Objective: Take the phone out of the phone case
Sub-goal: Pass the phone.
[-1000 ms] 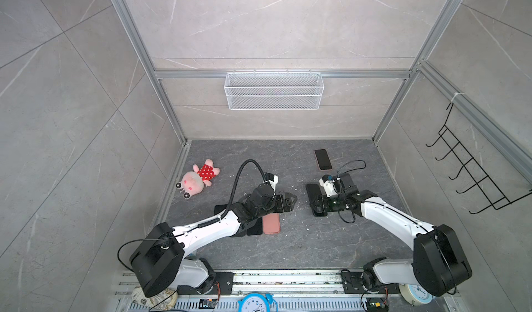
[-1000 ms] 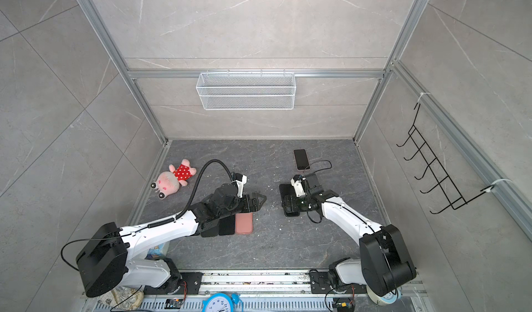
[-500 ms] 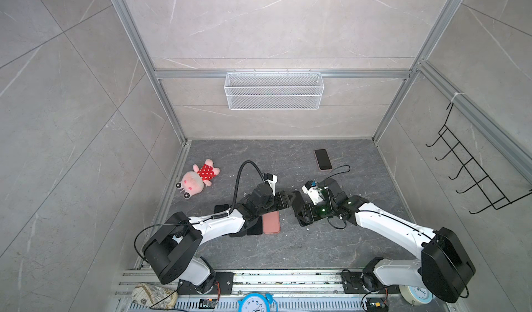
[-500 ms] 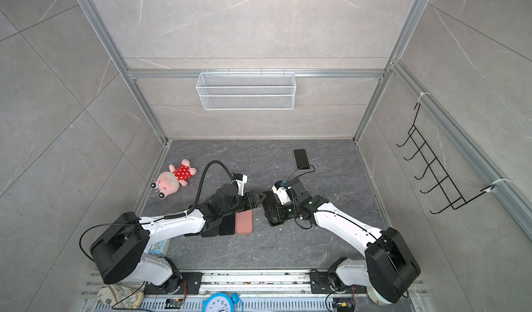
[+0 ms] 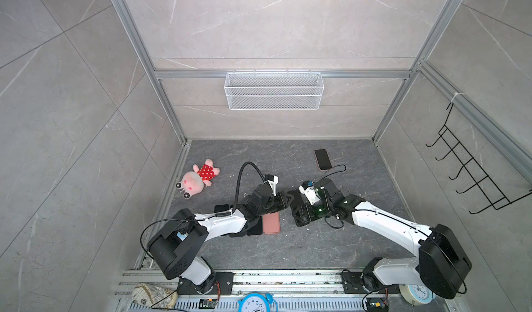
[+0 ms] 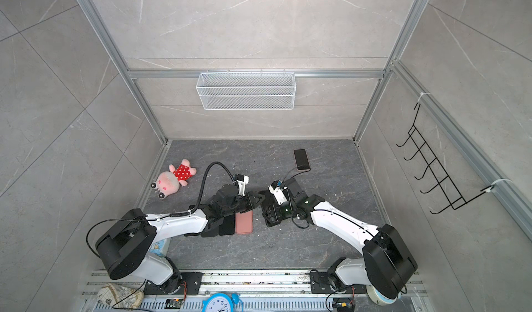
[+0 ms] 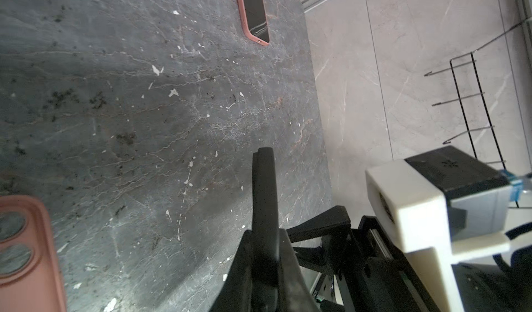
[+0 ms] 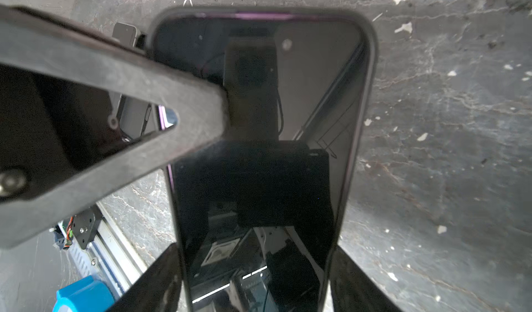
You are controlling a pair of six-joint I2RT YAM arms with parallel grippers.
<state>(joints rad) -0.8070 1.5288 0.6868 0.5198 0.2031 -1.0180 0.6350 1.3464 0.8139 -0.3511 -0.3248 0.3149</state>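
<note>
My right gripper (image 8: 256,250) is shut across the width of a black phone (image 8: 302,94), which sits screen up in a dark phone case (image 8: 371,66) just above the floor. In both top views the right gripper (image 5: 300,212) (image 6: 270,211) holds it at mid-floor. My left gripper (image 7: 263,155) is shut, its fingers closed on the edge of the phone. Its fingers (image 8: 172,94) reach in from the side, and the tip lies over the phone's screen near one long edge. The two grippers meet tip to tip (image 5: 288,201).
An empty pink case (image 5: 271,222) (image 7: 26,253) and a bare black phone (image 5: 254,227) lie beside the left arm. Another phone in a reddish case (image 5: 322,159) (image 7: 254,11) lies at the back. A plush toy (image 5: 198,178) is at left, a wire basket (image 5: 273,90) on the back wall.
The right arm carried the cased phone leftward to the left gripper. The left gripper went from open to shut, with its tip at the phone.
</note>
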